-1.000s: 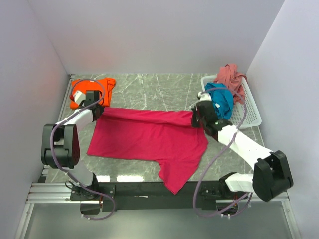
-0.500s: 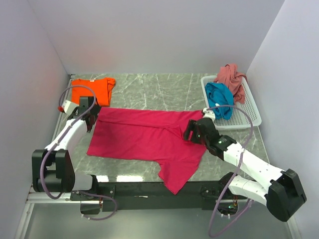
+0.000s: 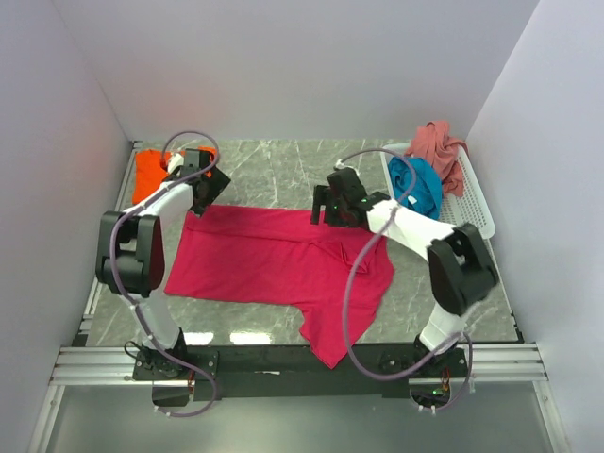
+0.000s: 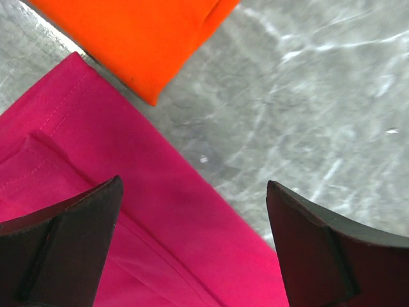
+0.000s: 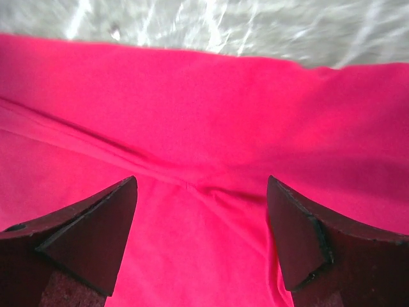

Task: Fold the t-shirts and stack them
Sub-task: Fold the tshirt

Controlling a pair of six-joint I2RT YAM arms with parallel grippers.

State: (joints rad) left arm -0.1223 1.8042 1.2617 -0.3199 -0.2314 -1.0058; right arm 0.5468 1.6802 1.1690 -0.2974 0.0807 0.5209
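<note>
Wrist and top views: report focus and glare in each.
Left wrist view: stitching on the red shirt and the orange shirt are sharp, the fingers soft-edged, with pale glare streaks on the table. Right wrist view: cloth soft and oversaturated, glare along the top. Top view: even light, two bright reflections near the table's front edge.

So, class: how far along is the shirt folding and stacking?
Done: orange shirt lies folded, far left. In hand: magenta shirt spread out, left tool and right tool open over its far edge. Left: teal shirt and pink shirt, bunched in the basket.
</note>
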